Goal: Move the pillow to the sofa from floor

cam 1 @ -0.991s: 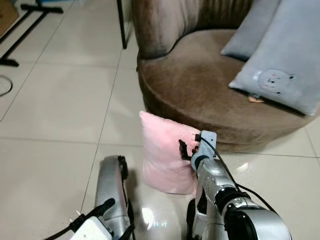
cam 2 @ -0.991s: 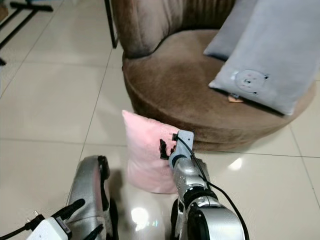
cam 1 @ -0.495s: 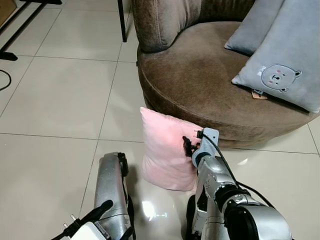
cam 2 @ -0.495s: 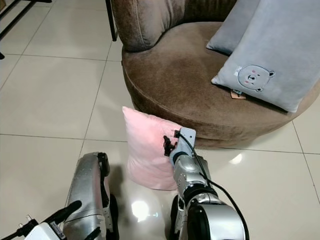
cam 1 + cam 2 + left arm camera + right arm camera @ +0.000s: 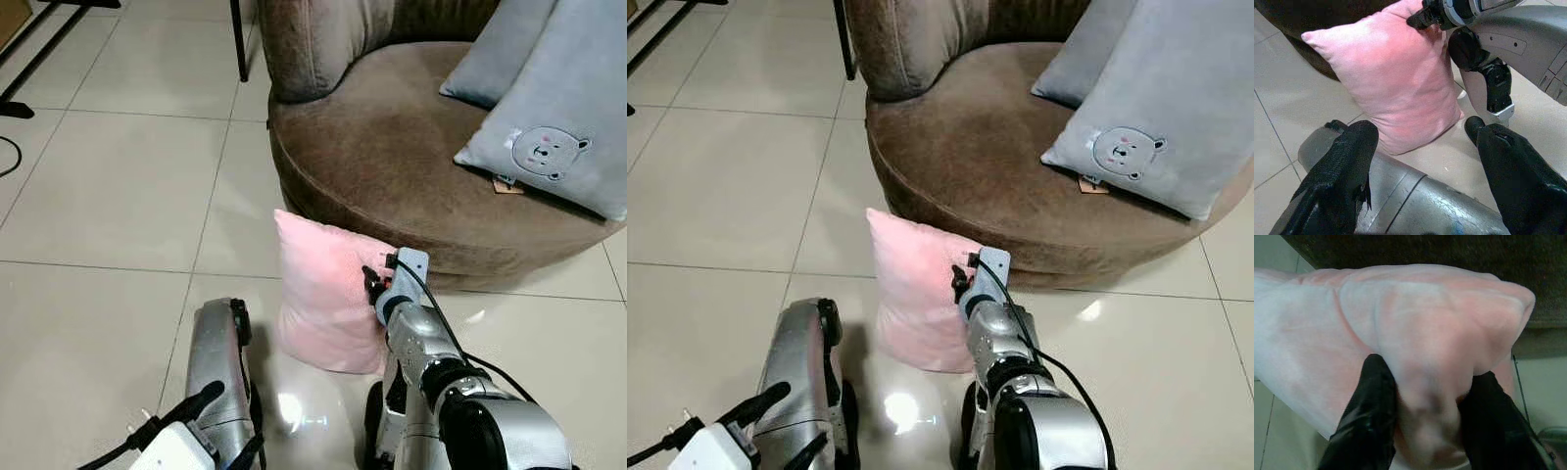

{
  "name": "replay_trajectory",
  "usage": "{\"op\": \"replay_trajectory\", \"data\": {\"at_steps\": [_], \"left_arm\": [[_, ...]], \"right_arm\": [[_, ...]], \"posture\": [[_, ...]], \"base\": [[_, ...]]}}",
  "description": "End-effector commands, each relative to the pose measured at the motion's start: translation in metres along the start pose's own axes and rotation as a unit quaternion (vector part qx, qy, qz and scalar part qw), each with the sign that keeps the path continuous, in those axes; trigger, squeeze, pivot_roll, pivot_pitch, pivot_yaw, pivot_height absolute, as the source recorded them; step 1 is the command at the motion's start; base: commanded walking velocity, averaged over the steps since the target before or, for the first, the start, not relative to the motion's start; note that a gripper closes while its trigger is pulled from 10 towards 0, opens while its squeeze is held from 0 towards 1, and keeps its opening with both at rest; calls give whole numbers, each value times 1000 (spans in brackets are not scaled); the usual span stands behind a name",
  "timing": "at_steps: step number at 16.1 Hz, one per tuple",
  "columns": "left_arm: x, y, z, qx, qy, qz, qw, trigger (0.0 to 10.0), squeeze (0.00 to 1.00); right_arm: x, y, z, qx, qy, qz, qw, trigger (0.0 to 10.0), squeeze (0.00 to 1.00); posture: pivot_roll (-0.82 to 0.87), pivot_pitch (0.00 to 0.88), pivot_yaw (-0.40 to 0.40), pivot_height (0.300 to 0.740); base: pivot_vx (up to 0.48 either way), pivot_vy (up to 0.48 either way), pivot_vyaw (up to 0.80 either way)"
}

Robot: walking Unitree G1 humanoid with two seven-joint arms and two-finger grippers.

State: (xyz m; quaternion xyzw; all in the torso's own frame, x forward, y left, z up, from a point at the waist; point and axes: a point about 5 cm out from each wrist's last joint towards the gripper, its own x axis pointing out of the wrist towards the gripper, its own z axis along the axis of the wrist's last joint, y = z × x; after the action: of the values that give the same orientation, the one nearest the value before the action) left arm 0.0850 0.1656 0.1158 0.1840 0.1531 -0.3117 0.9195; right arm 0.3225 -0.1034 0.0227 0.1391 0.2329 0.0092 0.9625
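A pink pillow (image 5: 318,294) stands upright on the tiled floor, leaning against the front of the round brown sofa (image 5: 392,166). My right gripper (image 5: 370,282) is at the pillow's upper right edge. In the right wrist view its two black fingers (image 5: 1371,416) pinch a fold of the pink pillow (image 5: 1415,342) between them. My left arm hangs low to the left of the pillow, and its gripper (image 5: 1420,147) stands open with nothing between the fingers, the pink pillow (image 5: 1386,78) just beyond it.
Two grey cushions (image 5: 554,117) lie on the sofa's right side, one with a bear face. A black stand's legs (image 5: 39,59) cross the floor at the far left. Open tile (image 5: 108,196) lies left of the sofa.
The right gripper has pushed a little further into the pillow's edge and closed on a fold. One second ago the camera view shifted slightly; the pillow stays in place.
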Motion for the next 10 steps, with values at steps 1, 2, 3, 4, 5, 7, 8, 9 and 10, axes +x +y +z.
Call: {"op": "replay_trajectory", "data": {"at_steps": [1,2,3,4,5,7,8,9,10], "left_arm": [[-1,-1,-4,-8,12,-5,1000,10000,0],[-1,-1,-4,-9,8,-6,1000,10000,0],[1,0,-3,-16,1,-6,1000,10000,0],[3,0,-3,-22,-4,-8,1000,10000,0],[3,0,-3,-24,-5,-9,1000,10000,0],[7,2,-4,-25,-7,-11,1000,10000,0],[8,1,-4,-26,-8,-10,1000,10000,0],[9,1,-5,-27,-9,-12,1000,10000,0],[11,0,-8,-29,-9,-17,999,10000,0]], "right_arm": [[-2,-3,-9,2,17,-6,1000,0,0],[-2,-4,-9,2,16,-6,1000,0,0],[-2,-4,-8,1,16,-5,1000,0,0],[-2,-4,-8,1,16,-5,1000,0,0],[-2,-4,-8,0,17,-5,1000,0,0],[-2,-5,-9,0,19,-4,1000,0,0],[-2,-3,-9,-2,21,5,1000,0,0],[-2,1,-10,-9,22,18,1000,0,0],[-3,9,-13,-32,24,54,998,0,0]], "posture": [[361,237,-8,470],[361,237,-8,470],[361,232,-9,470],[361,230,-9,470],[361,228,-10,470],[359,219,-16,470],[351,213,-23,470],[344,204,-28,470],[334,194,-34,470]], "base": [[0,0,0],[0,0,0],[0,0,0],[0,0,0],[0,0,0],[0,0,0],[0,0,0],[0,0,0],[0,0,0]]}}
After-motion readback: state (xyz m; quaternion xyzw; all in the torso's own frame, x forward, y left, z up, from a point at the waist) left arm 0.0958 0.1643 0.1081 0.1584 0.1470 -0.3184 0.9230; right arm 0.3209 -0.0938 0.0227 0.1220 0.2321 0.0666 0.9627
